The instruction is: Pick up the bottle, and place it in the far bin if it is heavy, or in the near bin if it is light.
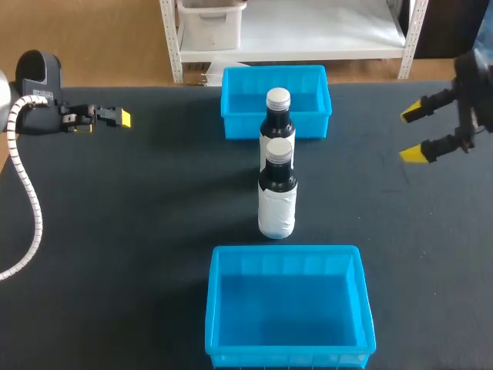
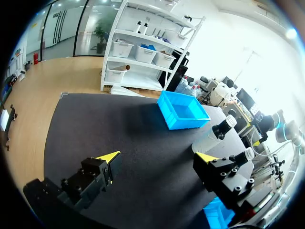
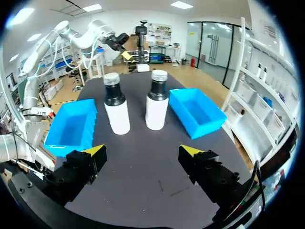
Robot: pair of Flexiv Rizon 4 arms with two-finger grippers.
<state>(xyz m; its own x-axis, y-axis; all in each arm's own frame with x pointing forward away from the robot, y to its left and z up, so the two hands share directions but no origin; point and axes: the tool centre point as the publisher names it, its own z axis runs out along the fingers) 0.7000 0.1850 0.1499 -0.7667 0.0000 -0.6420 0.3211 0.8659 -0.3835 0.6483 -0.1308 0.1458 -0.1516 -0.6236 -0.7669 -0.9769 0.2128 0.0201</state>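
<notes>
The left arm (image 1: 32, 81) comes in from the left side, its gripper (image 1: 104, 119) pointing inward with yellow-tipped fingers spread apart. The right arm (image 1: 476, 85) comes in from the right, its gripper (image 1: 414, 132) also spread wide.

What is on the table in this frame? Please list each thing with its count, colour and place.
bottles: two, dark with white labels and pale caps, upright in a line at the table's middle; the far bottle stands just before the far bin, the near bottle between it and the near bin.
bins: two, bright blue, nothing showing inside; the far bin toward the table's back edge, the near bin at its front edge.
table: one, black, under everything.
left gripper: one, black with yellow tips, open, holding nothing, at the table's left side.
right gripper: one, black with yellow tips, open, holding nothing, at the table's right side.
</notes>
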